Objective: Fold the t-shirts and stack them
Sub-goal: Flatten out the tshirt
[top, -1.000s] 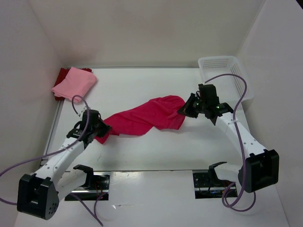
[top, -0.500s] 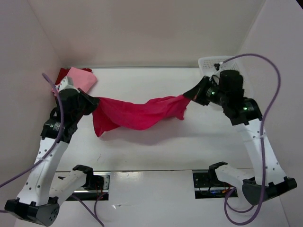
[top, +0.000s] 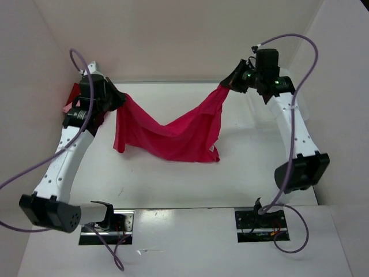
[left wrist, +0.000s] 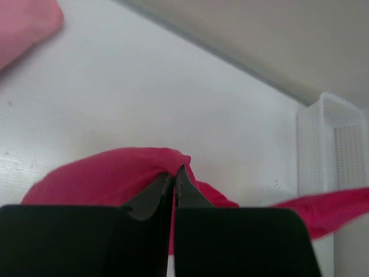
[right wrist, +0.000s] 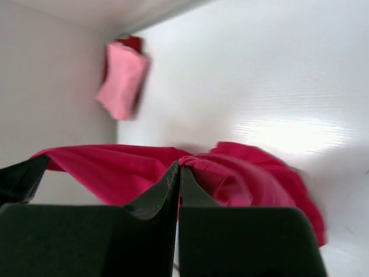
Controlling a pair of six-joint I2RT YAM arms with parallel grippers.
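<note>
The bright magenta t-shirt [top: 167,131] hangs spread between my two raised grippers and sags in the middle. My left gripper [top: 118,98] is shut on its left corner; in the left wrist view the cloth [left wrist: 104,179] bunches over the closed fingertips of the gripper [left wrist: 174,173]. My right gripper [top: 226,85] is shut on the right corner, with fabric [right wrist: 248,173] pinched at the tips of the gripper [right wrist: 179,170]. The light pink t-shirt [right wrist: 122,81] lies folded on the dark red t-shirt [right wrist: 132,43] at the back left corner. My left arm mostly hides both in the top view.
A white mesh basket [left wrist: 331,144] stands at the back right, behind my right arm. Walls close the table on the left, back and right. The magenta shirt's lower edge hangs close above the table's middle.
Both arms have risen and swung back and outward, lifting the magenta shirt off the table. It went from a crumpled band to a spread, hanging sheet.
</note>
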